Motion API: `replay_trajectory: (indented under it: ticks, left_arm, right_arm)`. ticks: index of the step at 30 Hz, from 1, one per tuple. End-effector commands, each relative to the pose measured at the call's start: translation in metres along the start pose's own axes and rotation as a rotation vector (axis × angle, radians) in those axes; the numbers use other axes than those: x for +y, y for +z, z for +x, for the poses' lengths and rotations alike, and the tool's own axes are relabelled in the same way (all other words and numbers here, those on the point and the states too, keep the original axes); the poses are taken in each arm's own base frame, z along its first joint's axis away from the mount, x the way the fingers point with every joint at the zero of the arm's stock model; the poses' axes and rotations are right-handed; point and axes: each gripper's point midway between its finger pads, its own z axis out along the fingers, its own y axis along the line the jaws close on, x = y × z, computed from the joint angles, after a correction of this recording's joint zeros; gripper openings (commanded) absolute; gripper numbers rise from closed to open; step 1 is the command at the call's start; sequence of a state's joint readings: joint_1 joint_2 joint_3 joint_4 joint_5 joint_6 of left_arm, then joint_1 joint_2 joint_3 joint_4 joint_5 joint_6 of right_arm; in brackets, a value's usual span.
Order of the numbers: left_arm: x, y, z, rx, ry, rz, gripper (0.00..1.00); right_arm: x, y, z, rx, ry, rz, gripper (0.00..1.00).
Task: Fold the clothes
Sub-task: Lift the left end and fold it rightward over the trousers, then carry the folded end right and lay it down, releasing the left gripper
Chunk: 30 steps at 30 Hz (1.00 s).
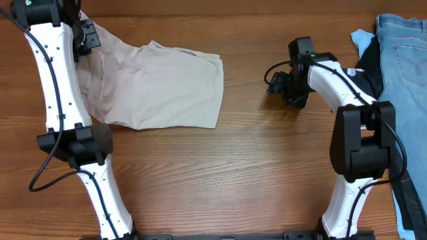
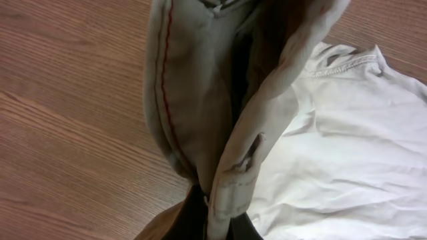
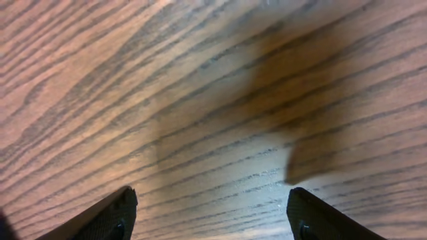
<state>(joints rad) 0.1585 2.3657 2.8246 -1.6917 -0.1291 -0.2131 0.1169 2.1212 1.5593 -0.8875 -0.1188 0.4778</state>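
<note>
**Beige garment pinched at the table's far left corner**

Over the far left corner of the wooden table (image 1: 220, 173), the left gripper (image 1: 85, 37) has its fingers clamped on a bunched edge of the clothes (image 1: 160, 83). The rest of the beige fabric lies spread along the far edge toward the middle. Right of it, the right gripper (image 3: 210, 213) hangs over bare wood grain, fingers spread wide, holding nothing. Along the right edge lie blue jeans (image 1: 403, 60) and a black shirt (image 1: 370, 70).
</note>
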Motion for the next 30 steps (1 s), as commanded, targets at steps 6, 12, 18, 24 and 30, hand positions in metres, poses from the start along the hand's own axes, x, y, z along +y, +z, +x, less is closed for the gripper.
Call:
replay_trajectory:
  ticks: [6,12,18,24,30]
  left_arm:
    - [-0.051,-0.035,0.006,-0.075,0.064,0.053,0.04]
    - [-0.104,-0.044,0.025,-0.077,0.131,0.1,0.04]
    - [-0.147,-0.053,0.045,-0.074,0.178,0.137,0.04]
    - [-0.175,-0.039,0.061,-0.038,0.225,0.141,0.04]
    - [-0.197,-0.018,0.071,0.005,0.202,0.148,0.04]
  right_arm:
    - [0.014,0.004,-0.006,-0.025,-0.012,-0.055,0.76]
    - [0.022,0.01,-0.007,-0.034,-0.02,-0.066,0.75]
    - [0.032,0.012,-0.001,-0.033,-0.045,-0.071,0.76]
    - [0.035,0.013,0.002,-0.03,-0.051,-0.072,0.76]
    - [0.037,0.013,0.004,-0.02,-0.048,-0.083,0.76]
